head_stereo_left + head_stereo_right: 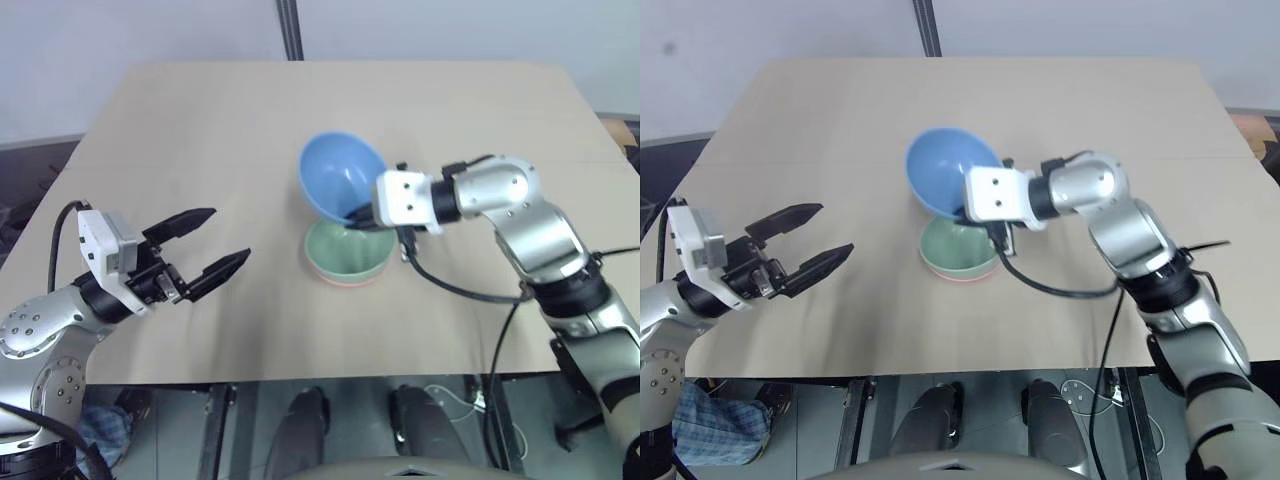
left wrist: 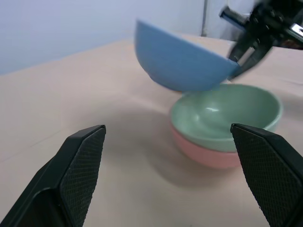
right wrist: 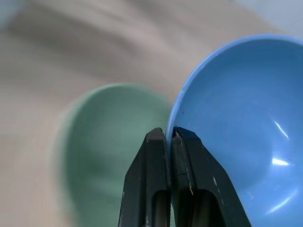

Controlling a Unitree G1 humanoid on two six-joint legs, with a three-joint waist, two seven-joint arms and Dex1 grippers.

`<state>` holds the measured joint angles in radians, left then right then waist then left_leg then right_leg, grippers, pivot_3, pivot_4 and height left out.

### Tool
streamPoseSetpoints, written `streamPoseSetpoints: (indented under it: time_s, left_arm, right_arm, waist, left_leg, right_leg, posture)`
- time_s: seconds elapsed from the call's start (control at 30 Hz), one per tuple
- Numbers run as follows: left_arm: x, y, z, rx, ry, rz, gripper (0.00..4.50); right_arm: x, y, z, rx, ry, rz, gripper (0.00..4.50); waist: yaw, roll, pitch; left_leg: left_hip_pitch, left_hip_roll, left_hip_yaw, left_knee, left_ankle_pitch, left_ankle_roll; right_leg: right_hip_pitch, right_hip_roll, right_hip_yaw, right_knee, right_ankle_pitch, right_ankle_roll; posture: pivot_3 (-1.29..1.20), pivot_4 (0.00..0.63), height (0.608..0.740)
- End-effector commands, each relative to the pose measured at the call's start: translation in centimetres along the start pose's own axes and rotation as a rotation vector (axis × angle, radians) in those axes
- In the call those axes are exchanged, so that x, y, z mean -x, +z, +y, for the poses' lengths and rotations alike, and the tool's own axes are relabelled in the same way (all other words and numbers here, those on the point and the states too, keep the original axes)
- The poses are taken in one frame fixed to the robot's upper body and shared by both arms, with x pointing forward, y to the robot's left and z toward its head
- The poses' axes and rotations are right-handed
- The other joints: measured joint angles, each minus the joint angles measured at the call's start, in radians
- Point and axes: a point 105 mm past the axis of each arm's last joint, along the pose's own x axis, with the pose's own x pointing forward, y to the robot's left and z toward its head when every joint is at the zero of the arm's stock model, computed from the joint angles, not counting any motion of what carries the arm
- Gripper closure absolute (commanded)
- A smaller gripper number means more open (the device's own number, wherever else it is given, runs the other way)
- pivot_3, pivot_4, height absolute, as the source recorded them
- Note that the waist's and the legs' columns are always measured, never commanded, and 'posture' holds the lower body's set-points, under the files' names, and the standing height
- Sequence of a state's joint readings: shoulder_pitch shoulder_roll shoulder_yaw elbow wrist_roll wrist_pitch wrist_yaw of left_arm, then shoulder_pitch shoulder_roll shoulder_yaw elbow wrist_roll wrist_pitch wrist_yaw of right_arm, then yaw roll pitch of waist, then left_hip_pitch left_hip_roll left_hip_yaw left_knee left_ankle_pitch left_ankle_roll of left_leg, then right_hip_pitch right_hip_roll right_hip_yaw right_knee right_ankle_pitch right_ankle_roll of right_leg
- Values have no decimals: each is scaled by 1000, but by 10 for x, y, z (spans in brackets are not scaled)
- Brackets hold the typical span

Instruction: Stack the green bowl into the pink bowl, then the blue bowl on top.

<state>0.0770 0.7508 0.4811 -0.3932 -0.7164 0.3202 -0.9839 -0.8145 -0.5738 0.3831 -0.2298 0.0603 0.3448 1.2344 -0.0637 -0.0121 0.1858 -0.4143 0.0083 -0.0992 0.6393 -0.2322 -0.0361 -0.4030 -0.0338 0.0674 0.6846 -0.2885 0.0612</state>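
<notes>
Right jaws [image 3: 169,137] on tilted blue bowl [image 1: 340,175] rim, above green bowl [image 1: 345,250].

The blue bowl [image 3: 246,118], green bowl [image 2: 227,113] and pink bowl [image 2: 203,153] looked like smooth, slightly glossy plastic; the tan surface [image 1: 200,140] was matt; the left hand's fingers [image 2: 83,165] were cross-hatched black.

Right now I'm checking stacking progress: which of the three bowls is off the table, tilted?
The blue bowl, pinched at its rim by the right gripper, tilted above the green bowl, which is nested in the pink bowl.
</notes>
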Motion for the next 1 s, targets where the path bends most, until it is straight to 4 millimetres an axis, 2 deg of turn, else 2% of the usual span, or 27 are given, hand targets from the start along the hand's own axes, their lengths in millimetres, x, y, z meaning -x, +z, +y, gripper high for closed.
streamPoseSetpoints:
  time_s: [0.03, 0.07, 0.17, 0.23, 0.27, 0.47, 0.63, 0.8, 0.9, 1.0]
  left_arm:
    - [-3, 7, -6, -28, -77, -3, 0]
    - [-4, 7, -7, -25, -98, 1, 0]
    - [-6, 6, -7, -25, -125, 7, 0]
    - [-6, 6, -6, -24, -129, 7, 0]
    - [-7, 5, -6, -23, -135, 10, 0]
    - [-6, 2, -8, -16, -154, 25, 0]
    - [0, -1, -14, -6, -156, 58, 0]
    - [9, -9, -16, 12, -125, 99, 0]
    - [12, -17, -14, 7, -86, 140, 0]
    - [14, -20, -13, 9, -80, 152, 0]
  right_arm:
    - [4, 13, 5, 52, 23, -13, 4473]
    - [4, 12, 6, 51, 28, -3, 4473]
    - [5, 10, 9, 44, 39, 13, 3620]
    - [5, 9, 9, 36, 34, 22, 2736]
    - [7, 9, 9, 33, 32, 27, 2429]
    - [23, 13, 8, 17, 6, 21, 2429]
    - [52, 4, 18, -124, -66, -64, 2429]
    - [86, -24, 28, -262, -178, -38, 2429]
    - [113, -46, 32, -363, -268, -49, 2429]
    - [129, -58, 35, -392, -326, -74, 2429]
  waist:
    - [-3, 0, 0]
    - [-3, 0, 0]
    - [-2, 0, 0]
    - [-1, 0, 0]
    - [0, 0, 0]
    - [2, 0, 0]
    - [11, 0, 0]
    - [21, 0, 0]
    - [23, -1, 0]
    - [24, 0, 0]
  left_leg:
    - [0, 0, 0, 1, 0, 0]
    - [1, 0, 0, 1, 0, 0]
    - [1, 0, 0, 3, 0, 0]
    - [1, 0, 0, 4, 0, 0]
    - [1, 0, 0, 4, 0, 0]
    - [0, 0, 0, 5, 0, 0]
    - [0, 0, 0, 5, 0, 0]
    - [0, 0, 0, 5, 0, 0]
    - [0, 0, 0, 6, 0, 0]
    - [1, 0, 1, 8, 0, 0]
  right_leg:
    - [0, 0, 0, 1, 0, 0]
    - [0, 0, 0, 3, 0, 0]
    - [0, 1, 0, 5, 0, 0]
    - [0, 1, 0, 5, 0, 0]
    - [0, 1, 0, 5, 0, 0]
    - [0, 1, 0, 5, 0, 0]
    - [0, 0, 0, 5, 0, 0]
    - [0, 0, 0, 5, 0, 0]
    - [1, 1, 1, 6, 0, 0]
    - [3, 1, 0, 5, 0, 0]
  posture:
    - [0, 150, 740]
    - [0, 150, 740]
    - [0, 150, 740]
    - [0, 150, 740]
    - [0, 150, 740]
    - [0, 150, 740]
    - [0, 150, 740]
    - [0, 150, 740]
    - [0, 150, 740]
    - [0, 150, 740]
